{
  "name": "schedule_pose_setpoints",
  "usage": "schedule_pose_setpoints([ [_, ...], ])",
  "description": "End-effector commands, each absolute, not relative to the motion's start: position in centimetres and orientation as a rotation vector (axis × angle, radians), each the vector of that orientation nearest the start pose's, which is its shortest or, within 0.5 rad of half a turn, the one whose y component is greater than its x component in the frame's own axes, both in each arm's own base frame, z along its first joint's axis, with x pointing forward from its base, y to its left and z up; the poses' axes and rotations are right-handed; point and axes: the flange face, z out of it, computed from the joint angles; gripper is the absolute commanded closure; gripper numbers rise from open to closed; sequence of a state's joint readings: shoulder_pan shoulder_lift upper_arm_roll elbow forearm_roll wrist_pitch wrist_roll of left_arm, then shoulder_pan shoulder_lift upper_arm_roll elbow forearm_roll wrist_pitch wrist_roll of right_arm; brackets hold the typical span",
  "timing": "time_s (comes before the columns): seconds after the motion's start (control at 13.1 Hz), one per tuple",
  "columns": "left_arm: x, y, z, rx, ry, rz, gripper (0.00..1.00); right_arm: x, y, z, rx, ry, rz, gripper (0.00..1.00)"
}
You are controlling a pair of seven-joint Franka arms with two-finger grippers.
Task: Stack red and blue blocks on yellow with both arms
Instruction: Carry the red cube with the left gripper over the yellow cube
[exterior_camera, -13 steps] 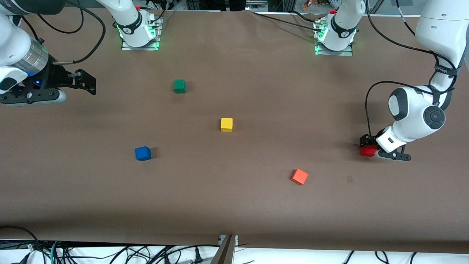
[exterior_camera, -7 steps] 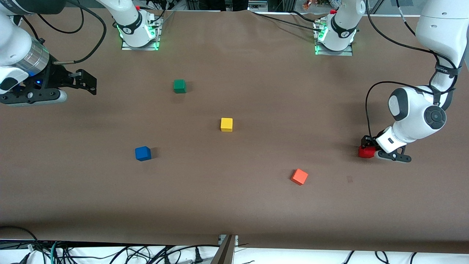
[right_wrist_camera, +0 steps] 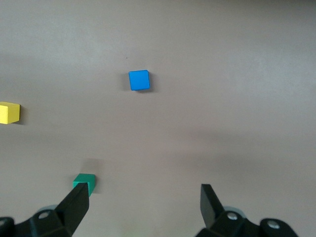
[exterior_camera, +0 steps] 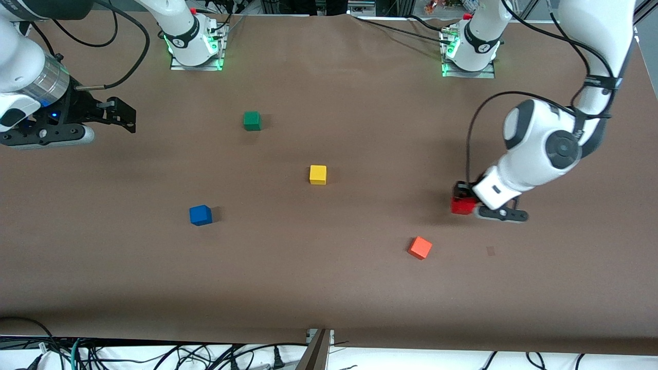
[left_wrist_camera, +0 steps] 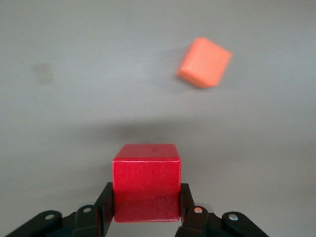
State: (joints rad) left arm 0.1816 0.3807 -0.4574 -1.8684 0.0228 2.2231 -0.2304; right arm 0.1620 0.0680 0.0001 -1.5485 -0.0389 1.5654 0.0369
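gripping the red block (exterior_camera: pixel 462 205) between its fingers, your left gripper (exterior_camera: pixel 464 201) carries it in the air over the table (exterior_camera: pixel 360 288) toward its middle, with the orange cube (exterior_camera: pixel 420 247) on the table near it. your right gripper (exterior_camera: pixel 122 115) waits with its jaws wide and empty over the right arm's end. the blue block (exterior_camera: pixel 200 215) and the yellow cube (exterior_camera: pixel 317 174) rest well apart on the table, yellow farther from the front camera, the green cube (exterior_camera: pixel 251 121) farther still.

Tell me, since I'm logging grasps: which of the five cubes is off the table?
The red cube, clamped in the left gripper and held above the table. The blue, yellow, green and orange cubes all rest untouched.
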Motion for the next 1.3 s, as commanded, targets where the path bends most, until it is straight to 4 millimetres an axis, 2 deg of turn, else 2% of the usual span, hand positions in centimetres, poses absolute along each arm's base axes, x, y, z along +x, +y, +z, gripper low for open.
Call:
schedule_pose_setpoints([
  [0.0, 59.4, -25.3, 35.1, -3.241, -0.012, 0.017, 0.92, 56.6, 8.8, 60.1, -3.181, -0.213, 0.081, 0.0],
  [0.15, 57.5, -32.7, 34.6, -3.193, -0.038, -0.037, 0.91, 56.6, 8.8, 60.2, -3.181, -0.213, 0.079, 0.0],
  [0.23, 56.6, -35.8, 33.7, -3.195, -0.032, -0.011, 0.91, 56.6, 8.8, 60.2, -3.18, -0.213, 0.076, 0.0],
  [0.46, 55.0, -42.5, 32.4, -3.206, 0.048, 0.047, 0.92, 56.7, 8.6, 60.1, -3.181, -0.208, 0.079, 0.0],
  [0.61, 54.5, -45.2, 31.7, -3.195, 0.059, 0.047, 0.91, 56.8, 8.4, 60.1, -3.181, -0.201, 0.079, 0.0],
  [0.92, 51.4, -51.3, 29.1, -3.109, 0.2, -0.011, 0.91, 56.8, 8.1, 60.1, -3.183, -0.193, 0.079, 0.0],
  [1.07, 50.5, -52.3, 27.6, -3.094, 0.2, 0.001, 0.91, 56.9, 7.8, 60.0, -3.187, -0.186, 0.081, 0.0],
  [1.23, 50.1, -52.7, 27.5, -3.1, 0.175, 0.0, 0.9, 57.1, 7.6, 59.7, -3.188, -0.177, 0.086, 0.0],
])
